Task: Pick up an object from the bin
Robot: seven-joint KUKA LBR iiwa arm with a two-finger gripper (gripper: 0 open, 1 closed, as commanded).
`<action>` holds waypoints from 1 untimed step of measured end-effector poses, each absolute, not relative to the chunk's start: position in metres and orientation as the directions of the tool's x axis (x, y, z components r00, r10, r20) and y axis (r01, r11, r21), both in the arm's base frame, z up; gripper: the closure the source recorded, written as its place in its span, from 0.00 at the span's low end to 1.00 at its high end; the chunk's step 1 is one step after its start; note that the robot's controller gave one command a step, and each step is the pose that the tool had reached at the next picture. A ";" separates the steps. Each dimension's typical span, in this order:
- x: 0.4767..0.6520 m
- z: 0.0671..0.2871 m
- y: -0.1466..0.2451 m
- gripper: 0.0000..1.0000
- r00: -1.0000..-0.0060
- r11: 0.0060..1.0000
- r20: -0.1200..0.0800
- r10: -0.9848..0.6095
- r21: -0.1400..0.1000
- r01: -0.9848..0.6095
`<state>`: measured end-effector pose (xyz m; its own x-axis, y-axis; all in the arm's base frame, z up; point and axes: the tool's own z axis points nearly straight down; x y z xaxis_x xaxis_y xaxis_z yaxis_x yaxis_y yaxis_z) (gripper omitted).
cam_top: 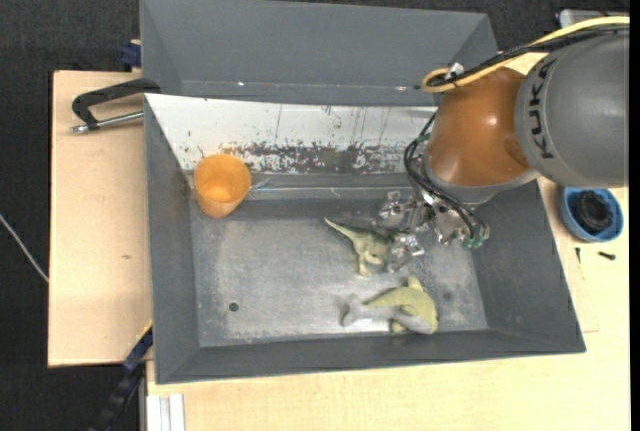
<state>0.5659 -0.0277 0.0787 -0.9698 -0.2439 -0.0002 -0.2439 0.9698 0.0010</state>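
Small pale-green toy dinosaur (pixel 362 247) lies right of centre in the grey bin (pixel 270 269) — the gripper (pixel 405 231) is down just beside it on its right, spread or closed I cannot tell. A second dinosaur (pixel 400 307) lies nearer the front wall, and an orange cup (pixel 221 185) sits well apart — back left.

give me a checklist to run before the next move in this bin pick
1. Gripper over a target: ok, it sits at the upper dinosaur, right of the bin's middle.
2. Grip on the upper dinosaur: cannot tell.
3. Lower dinosaur clear of the gripper: ok, it lies apart, nearer the front wall.
4. Cup out of the way: ok, far left by the back wall.
5. Gripper clear of the bin walls: ok, it is over the floor.
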 end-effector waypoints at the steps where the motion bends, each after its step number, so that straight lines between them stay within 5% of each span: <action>1: 0.517 0.252 -0.009 1.00 -0.895 0.895 -0.012 -0.446 -0.005 -0.446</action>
